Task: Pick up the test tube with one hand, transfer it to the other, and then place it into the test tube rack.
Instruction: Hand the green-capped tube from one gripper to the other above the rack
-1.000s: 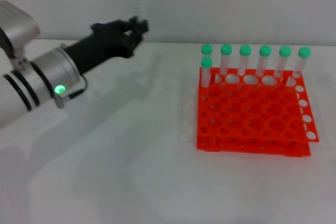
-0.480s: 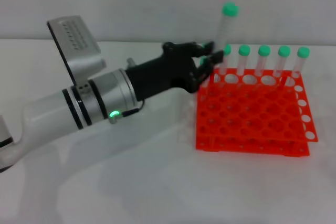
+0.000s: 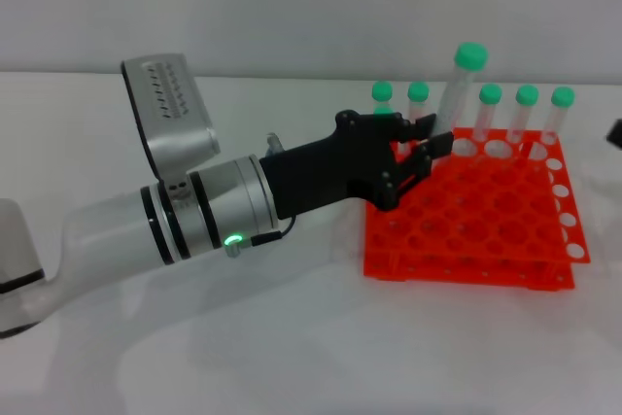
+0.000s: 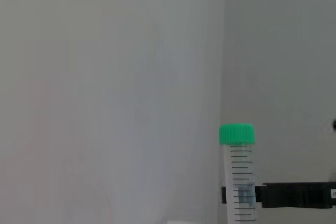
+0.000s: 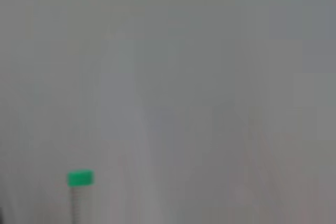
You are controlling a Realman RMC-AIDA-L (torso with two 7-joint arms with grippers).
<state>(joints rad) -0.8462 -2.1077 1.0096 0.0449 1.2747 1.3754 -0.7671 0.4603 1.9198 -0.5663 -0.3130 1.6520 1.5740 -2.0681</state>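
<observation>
White counter (image 3: pixel 243 357) and a plain pale wall form the workspace. Near the counter's right edge sits the rack (image 3: pixel 466 216), with seven other green-capped tubes (image 3: pixel 526 114) standing in its rear holes.

Left gripper (image 3: pixel 423 155) reaches across from the counter's left side and hangs over the rack's rear left area. Its fingers (image 3: pixel 403 170) are pressed together on the lower part of the tube (image 3: pixel 457 94), pinching it. That tube stands nearly upright, cap up, leaning slightly toward the right edge, its cap above those of the racked tubes. The left wrist view shows the same tube (image 4: pixel 239 174), cap up, crossed by a black bar.

Right gripper (image 3: pixel 615 131) shows only as a dark sliver at the right edge of the head view; whether its fingers are spread or closed cannot be determined.

Step in hand, by judgement: the tube is picked up and presented for transfer; the handover is not yet done. The next move calls for the right gripper to approach and close on a free section of the tube before the left releases. Racking follows.
</observation>
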